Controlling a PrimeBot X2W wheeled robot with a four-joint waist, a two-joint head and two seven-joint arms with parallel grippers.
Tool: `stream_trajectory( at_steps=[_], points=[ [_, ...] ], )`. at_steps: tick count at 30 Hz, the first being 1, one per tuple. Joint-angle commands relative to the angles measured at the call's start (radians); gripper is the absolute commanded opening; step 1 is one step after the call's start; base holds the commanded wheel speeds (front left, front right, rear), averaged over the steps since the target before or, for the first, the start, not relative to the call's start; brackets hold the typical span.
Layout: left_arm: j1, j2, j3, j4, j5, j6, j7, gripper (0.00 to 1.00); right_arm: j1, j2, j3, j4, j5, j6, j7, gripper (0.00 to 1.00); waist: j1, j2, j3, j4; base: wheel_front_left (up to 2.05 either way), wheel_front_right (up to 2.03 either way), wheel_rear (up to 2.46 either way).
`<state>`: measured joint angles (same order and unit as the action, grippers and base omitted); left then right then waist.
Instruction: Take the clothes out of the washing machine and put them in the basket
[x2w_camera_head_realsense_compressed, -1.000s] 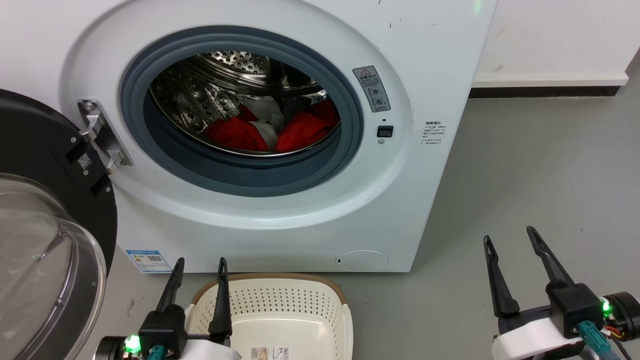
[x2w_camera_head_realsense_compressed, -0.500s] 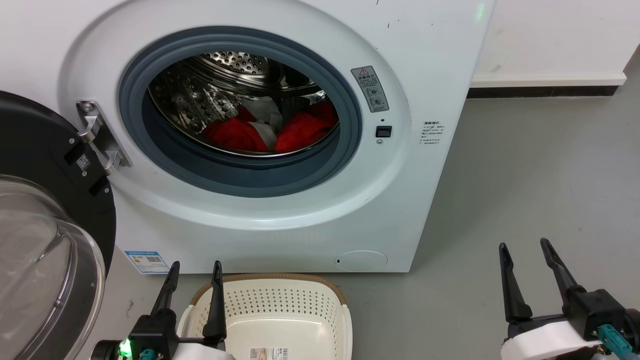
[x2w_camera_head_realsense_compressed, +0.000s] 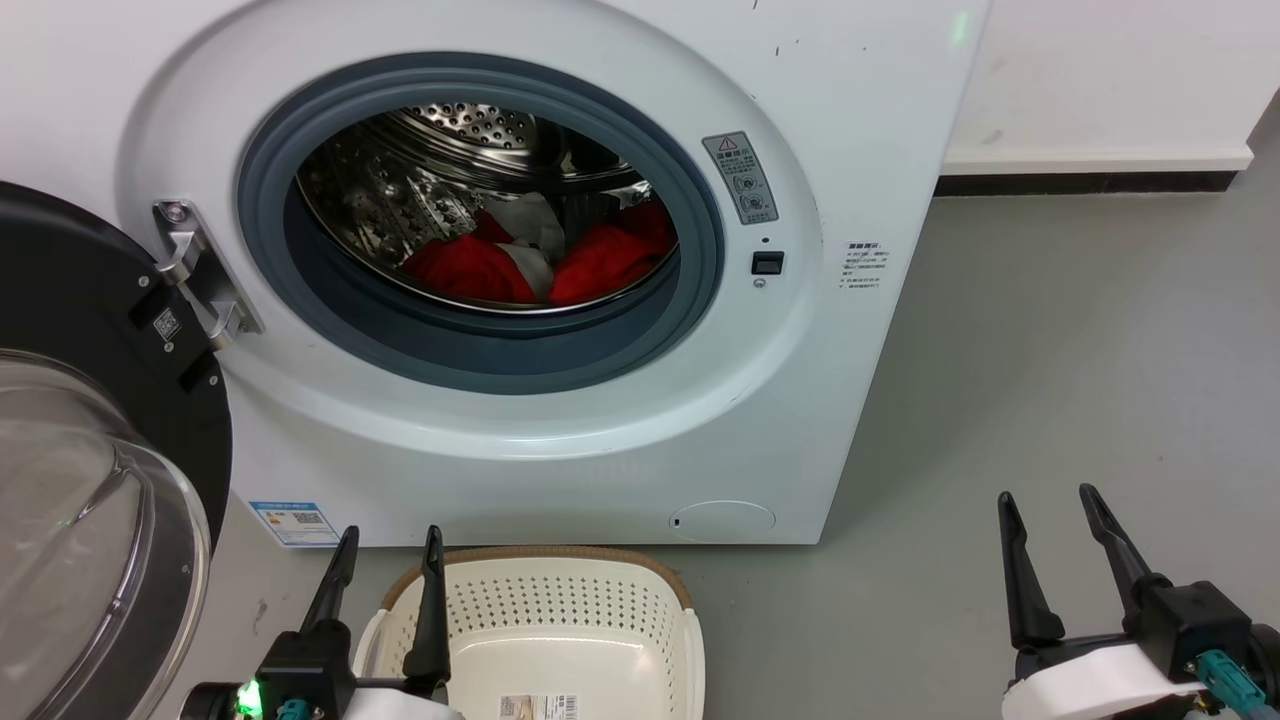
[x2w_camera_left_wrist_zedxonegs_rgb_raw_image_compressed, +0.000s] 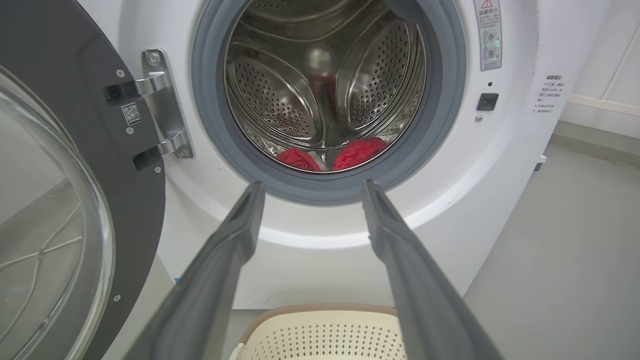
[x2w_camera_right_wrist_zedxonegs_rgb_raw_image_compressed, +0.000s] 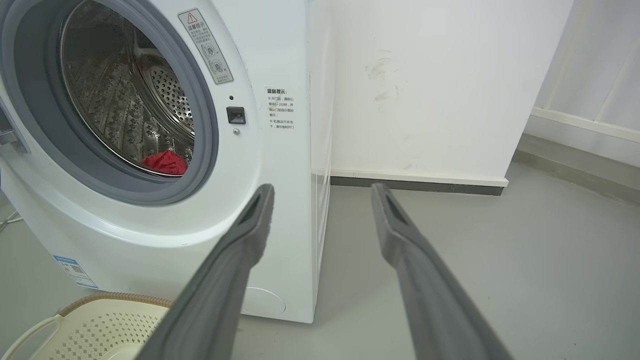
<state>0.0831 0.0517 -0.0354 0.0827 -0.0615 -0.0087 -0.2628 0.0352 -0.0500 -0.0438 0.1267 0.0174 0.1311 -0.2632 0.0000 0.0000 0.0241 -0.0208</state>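
Clothes (x2w_camera_head_realsense_compressed: 480, 270) bunched low in the drum of the washing machine (x2w_camera_head_realsense_compressed: 600, 430), up and forward of the left gripper (x2w_camera_head_realsense_compressed: 392, 535) — spread open, empty, nearer the porthole than the right gripper (x2w_camera_head_realsense_compressed: 1045, 497), likewise open and empty out to the side — basket (x2w_camera_head_realsense_compressed: 560, 551) just below.

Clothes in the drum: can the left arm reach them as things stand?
Probably yes. The door is swung wide to the left, the porthole is unobstructed, and the open left end effector faces the clothes; the basket lies below its path.
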Motion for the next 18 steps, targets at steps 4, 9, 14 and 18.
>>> stream_trajectory(
  at_steps=[4,9,14,18],
  points=[
    [-0.006,-0.002,0.009,-0.001,0.009,-0.002,-0.003,1.00,-0.020,-0.001,-0.001,0.000,0.009,-0.001,-0.002,1.00,0.0000,0.0000,0.016,-0.011,0.00,0.00,0.00],
    [-0.060,0.015,0.031,0.012,0.047,-0.001,-0.003,1.00,-0.061,-0.001,0.013,-0.013,0.032,-0.001,-0.002,1.00,0.0000,0.0000,0.102,-0.054,0.00,0.00,0.00],
    [-0.153,0.044,0.032,0.033,0.049,-0.026,-0.003,1.00,-0.103,0.000,0.006,-0.029,0.049,-0.001,-0.002,1.00,0.0000,0.0000,0.220,-0.096,0.00,0.00,0.00],
    [-0.284,0.107,0.054,0.059,0.036,-0.065,-0.003,1.00,-0.162,0.000,0.022,-0.042,0.088,-0.001,-0.002,1.00,0.0000,0.0000,0.361,-0.158,0.00,0.00,0.00]
  ],
)
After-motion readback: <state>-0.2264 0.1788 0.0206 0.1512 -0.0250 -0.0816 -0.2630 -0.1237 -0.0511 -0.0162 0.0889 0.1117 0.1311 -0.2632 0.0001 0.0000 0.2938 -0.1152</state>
